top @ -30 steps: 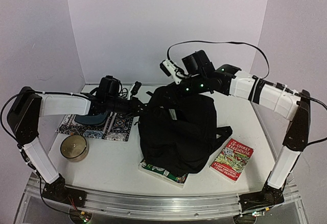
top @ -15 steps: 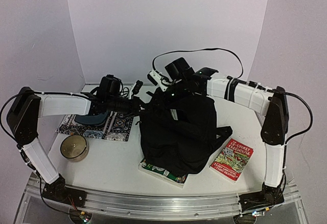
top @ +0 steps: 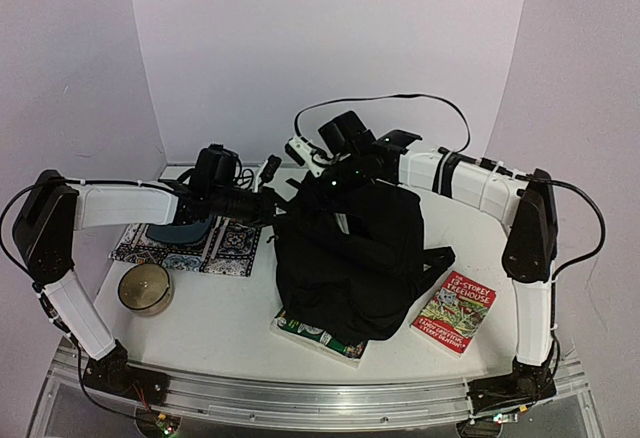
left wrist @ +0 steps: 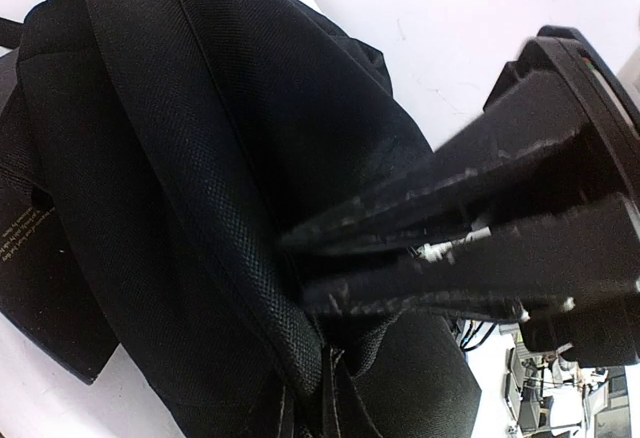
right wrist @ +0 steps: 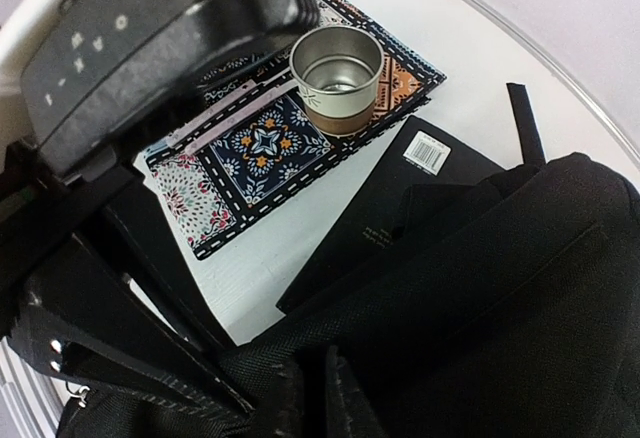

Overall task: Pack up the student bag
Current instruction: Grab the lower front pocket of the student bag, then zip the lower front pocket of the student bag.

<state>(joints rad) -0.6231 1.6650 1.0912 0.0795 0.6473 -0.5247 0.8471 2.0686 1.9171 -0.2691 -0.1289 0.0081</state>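
The student bag (top: 350, 258) sits in the middle of the table (top: 230, 323). It is big, black and soft, and it stands up in a lump. Its near side lies on a green book (top: 318, 337) that peeks out from under it.

The left tool (left wrist: 300, 268) is clenched — its two fingers pinch the bag's edge on the left side. The right tool (right wrist: 243, 383) reaches in from the back and is squeezed tight on the top edge of the bag.

A red book (top: 453, 313) lies flat on the table near the bag's right side. On the left lies a cloth with many colours (top: 190, 248) — a round tin (top: 145, 288) stands just beside its near edge. A flat black notebook (right wrist: 400, 193) pokes out from under the bag, next to the cloth.
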